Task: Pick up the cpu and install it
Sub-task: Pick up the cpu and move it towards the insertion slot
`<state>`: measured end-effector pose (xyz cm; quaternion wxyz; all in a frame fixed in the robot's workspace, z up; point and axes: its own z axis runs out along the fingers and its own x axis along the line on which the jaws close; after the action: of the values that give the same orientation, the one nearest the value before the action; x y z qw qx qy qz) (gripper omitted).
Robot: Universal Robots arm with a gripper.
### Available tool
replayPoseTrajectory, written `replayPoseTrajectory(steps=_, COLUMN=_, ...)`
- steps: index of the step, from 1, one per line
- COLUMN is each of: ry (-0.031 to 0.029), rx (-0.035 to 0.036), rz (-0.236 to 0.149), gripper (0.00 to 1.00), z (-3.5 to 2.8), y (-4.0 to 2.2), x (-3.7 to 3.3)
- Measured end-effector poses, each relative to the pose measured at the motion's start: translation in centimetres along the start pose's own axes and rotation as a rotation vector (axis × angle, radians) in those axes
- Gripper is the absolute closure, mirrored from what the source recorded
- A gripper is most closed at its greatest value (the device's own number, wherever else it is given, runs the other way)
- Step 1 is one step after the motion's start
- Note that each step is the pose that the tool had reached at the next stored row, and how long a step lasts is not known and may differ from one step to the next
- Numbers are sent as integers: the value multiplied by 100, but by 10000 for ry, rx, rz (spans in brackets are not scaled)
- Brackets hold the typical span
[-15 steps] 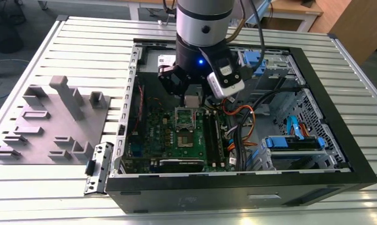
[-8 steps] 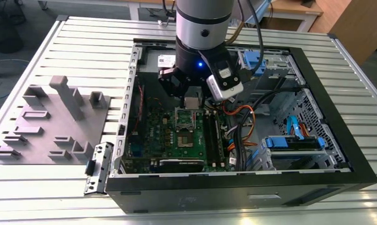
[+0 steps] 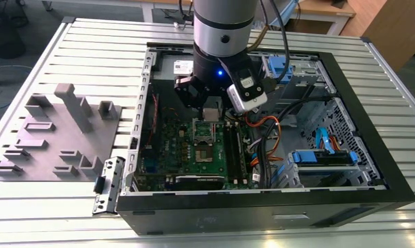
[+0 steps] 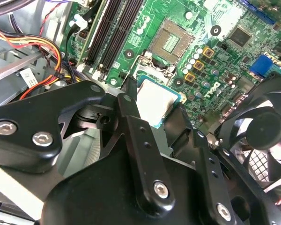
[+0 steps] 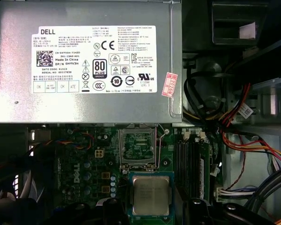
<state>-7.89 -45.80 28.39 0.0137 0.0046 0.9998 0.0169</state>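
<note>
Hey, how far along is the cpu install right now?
Pickup looks done: the end effector holds the cpu above the motherboard, near the socket. Left: seating it, as the socket shows bare contacts and nothing sits in it yet.

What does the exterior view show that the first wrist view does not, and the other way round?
The exterior view adds the grey tray with upright blocks beside the black case, the slatted table, and the arm reaching into the case. The first wrist view adds the large printed label on the power supply. Both share the green motherboard, the open socket, and the cpu held by the gripper, not yet in the socket.
</note>
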Motion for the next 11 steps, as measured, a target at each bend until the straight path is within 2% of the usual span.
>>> replayPoseTrajectory(steps=11, ry=-18, rx=0, rz=-1, gripper=53, z=16, y=-1, x=0)
